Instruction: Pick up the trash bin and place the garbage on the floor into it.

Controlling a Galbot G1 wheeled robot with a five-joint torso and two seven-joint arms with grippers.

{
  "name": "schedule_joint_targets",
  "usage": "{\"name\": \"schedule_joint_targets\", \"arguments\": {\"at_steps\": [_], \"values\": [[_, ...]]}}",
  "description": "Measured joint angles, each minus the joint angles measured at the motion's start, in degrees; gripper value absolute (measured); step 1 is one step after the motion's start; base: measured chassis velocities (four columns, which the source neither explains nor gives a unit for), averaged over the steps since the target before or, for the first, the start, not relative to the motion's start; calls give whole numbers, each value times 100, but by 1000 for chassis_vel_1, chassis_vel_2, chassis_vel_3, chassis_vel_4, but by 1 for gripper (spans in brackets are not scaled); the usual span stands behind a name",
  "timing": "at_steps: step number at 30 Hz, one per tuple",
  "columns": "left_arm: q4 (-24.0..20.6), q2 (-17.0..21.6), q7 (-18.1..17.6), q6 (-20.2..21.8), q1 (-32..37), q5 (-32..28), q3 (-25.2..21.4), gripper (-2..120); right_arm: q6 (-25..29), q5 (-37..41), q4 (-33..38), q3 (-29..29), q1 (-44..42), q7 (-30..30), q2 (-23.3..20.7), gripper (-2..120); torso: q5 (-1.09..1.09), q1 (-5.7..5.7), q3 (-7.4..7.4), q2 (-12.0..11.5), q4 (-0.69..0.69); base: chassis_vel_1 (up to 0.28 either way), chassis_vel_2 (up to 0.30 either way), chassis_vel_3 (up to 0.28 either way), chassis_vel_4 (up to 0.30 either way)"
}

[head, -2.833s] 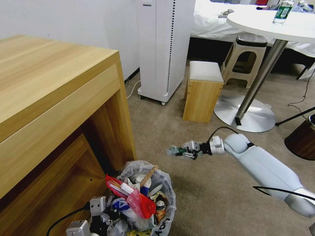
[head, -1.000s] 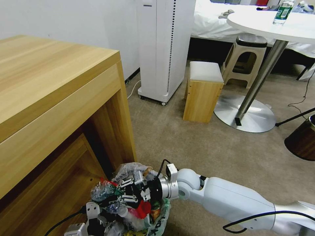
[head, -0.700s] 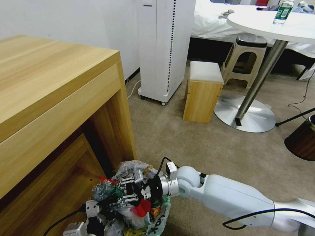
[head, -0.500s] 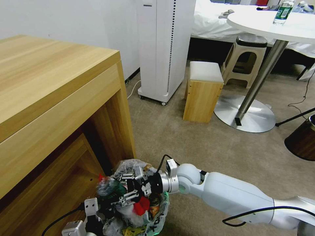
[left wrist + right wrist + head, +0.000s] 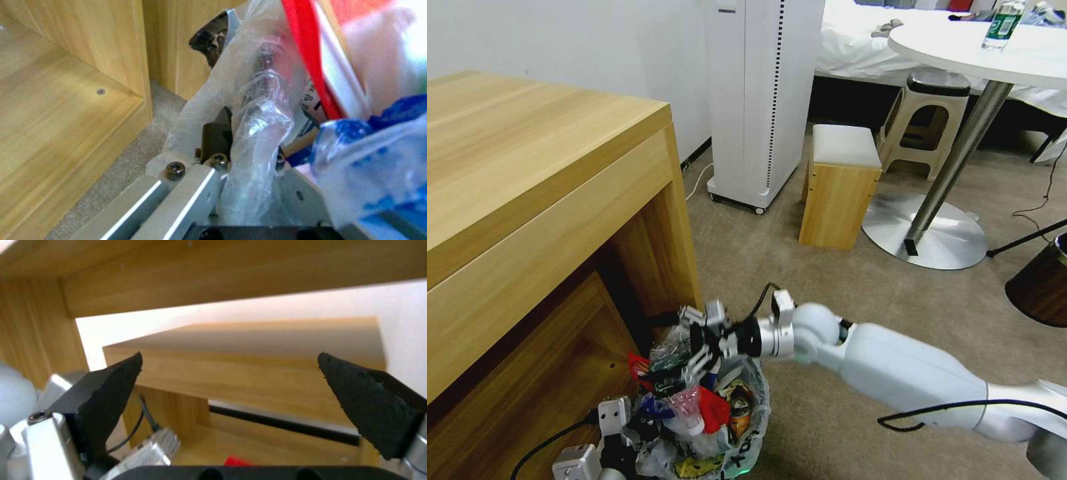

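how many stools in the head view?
2. A wooden box stool with a white seat stands on the carpet beside the white tower appliance. A beige plastic stool with a dark seat stands behind it, under the round white table. Others may be hidden.

Crinkled glossy plastic bin liner (image 5: 754,407) (translucent), matt short-pile carpet (image 5: 840,293), smooth wood desk (image 5: 527,173)

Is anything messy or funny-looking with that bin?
Yes: the trash bin is stuffed, with garbage heaped above its rim. The left gripper pinches the bin's bag edge, and the right gripper hangs open just above the pile.
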Motion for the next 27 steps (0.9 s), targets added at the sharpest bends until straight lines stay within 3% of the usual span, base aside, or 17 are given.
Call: {"name": "schedule_joint_targets", "arguments": {"at_steps": [9,17,27], "values": [[19,9,-5,26,35,-19,102,0,-26,119,325,348,-50,14,-265,100,0,0,0,0,0,0,0,0,0],[71,57,5,27,47,-26,204,0,-162,-118,788,1298,-988,212,-779,100,0,0,-1,0,0,0,0,0,0],[119,-15,55,-36,55,31,297,0,375,-637,1096,2503,-2276,743,-1294,100,0,0,-1,0,-1,0,0,0,0]]}}
